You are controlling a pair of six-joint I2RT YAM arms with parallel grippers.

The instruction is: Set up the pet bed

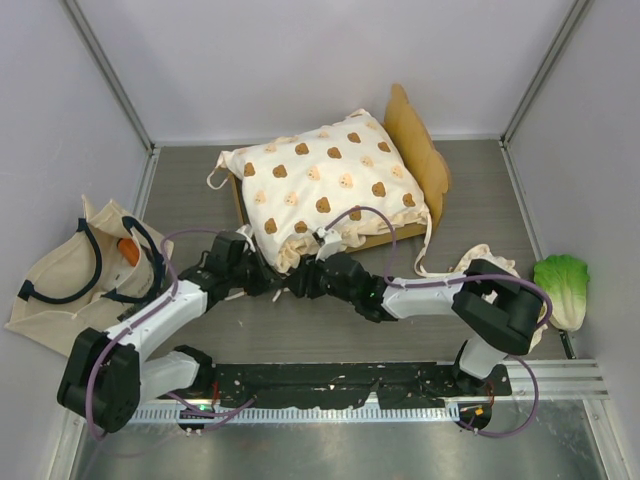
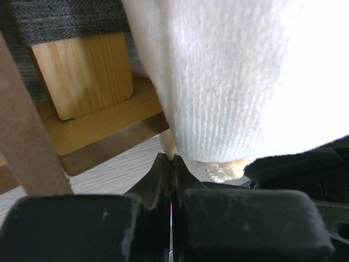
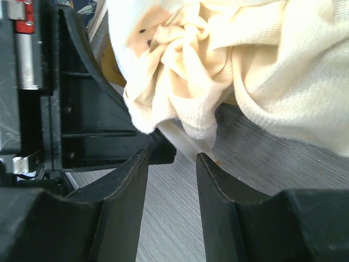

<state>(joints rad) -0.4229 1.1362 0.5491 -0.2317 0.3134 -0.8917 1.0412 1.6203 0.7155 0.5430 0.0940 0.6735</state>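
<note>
The pet bed [image 1: 414, 140] sits at the middle of the table [image 1: 300, 325], toward the back wall. Its long axis runs left to right and is turned a little, so the right end lies slightly farther away. The scalloped headboard stands at that right end, so the bed points right. The bear-print cushion [image 1: 325, 180] covers nearly the whole frame and hangs over its near left corner. Loose tie strings [image 1: 426, 245] trail off the near right corner.

Both arms reach in to that near left corner, their tips almost meeting. The left gripper [image 1: 268, 280] is clenched. In the left wrist view its jaws are pressed together on a thin strip of cream cushion fabric [image 2: 167, 143], below the bulging cushion. Behind it are a light wooden leg [image 2: 82, 76] and the grey fabric base [image 2: 65, 19] of the bed. The right gripper [image 1: 300, 284] is released. In the right wrist view its jaws stand apart over the bare table with nothing between them, and the bunched cushion corner [image 3: 185, 71] hangs just ahead of the tips.

A beige tote bag [image 1: 55, 295] with black handles lies flat at the left wall, well apart from the bed, with something orange [image 1: 128, 252] in its mouth. A green lettuce toy [image 1: 563, 285] lies at the right wall. A bit of cream cloth [image 1: 478, 256] shows behind the right arm's elbow, mostly hidden.
</note>
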